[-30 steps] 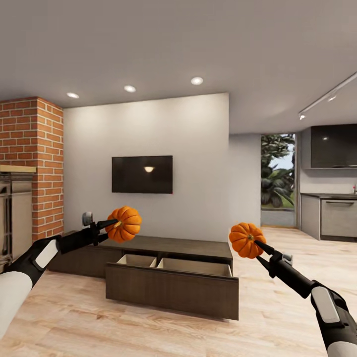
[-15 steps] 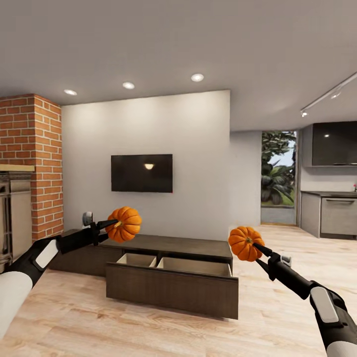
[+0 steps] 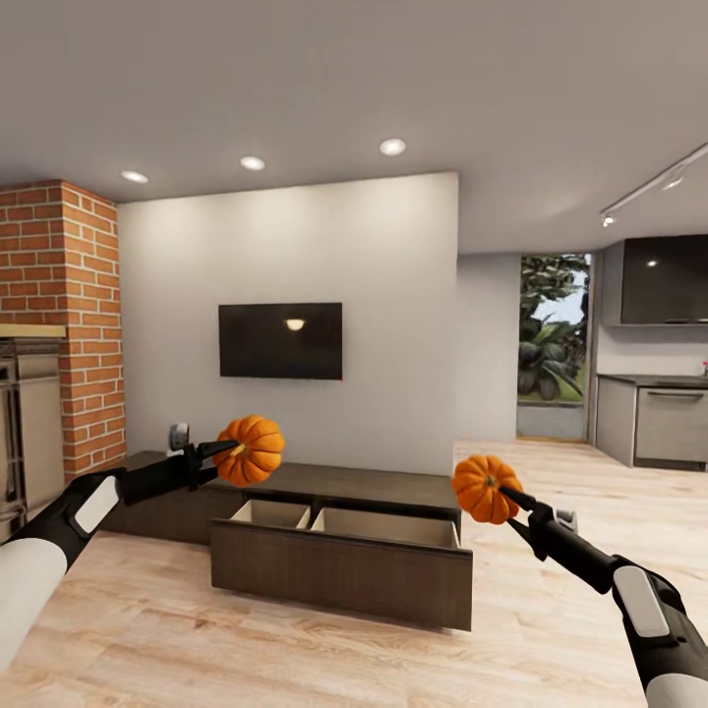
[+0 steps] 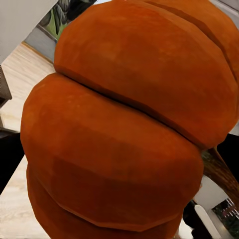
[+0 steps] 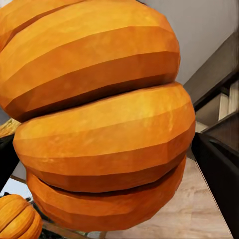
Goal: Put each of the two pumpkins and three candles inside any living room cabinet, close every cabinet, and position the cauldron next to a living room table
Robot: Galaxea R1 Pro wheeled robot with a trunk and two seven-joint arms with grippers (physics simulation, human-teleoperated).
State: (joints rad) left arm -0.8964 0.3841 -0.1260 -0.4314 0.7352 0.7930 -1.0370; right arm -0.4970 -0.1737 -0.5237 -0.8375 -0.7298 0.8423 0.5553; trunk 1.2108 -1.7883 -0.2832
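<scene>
My left gripper is shut on one bright-orange ribbed pumpkin, held in the air above the left end of the cabinet. That pumpkin sits close up in the left wrist view. My right gripper is shut on the second pumpkin, held to the right of the cabinet's right end; it looms large in the right wrist view. The long, low, dark-brown cabinet stands against the white wall with a wide front pulled out, showing two pale compartments.
A brick fireplace column stands at the left. A dark TV hangs on the wall above the cabinet. Grey kitchen units and a glazed doorway lie to the right. Light wooden floor spreads in front.
The whole picture has shifted a little, so the camera has moved. Both grippers keep their pumpkins; the right one sits slightly lower in the picture.
</scene>
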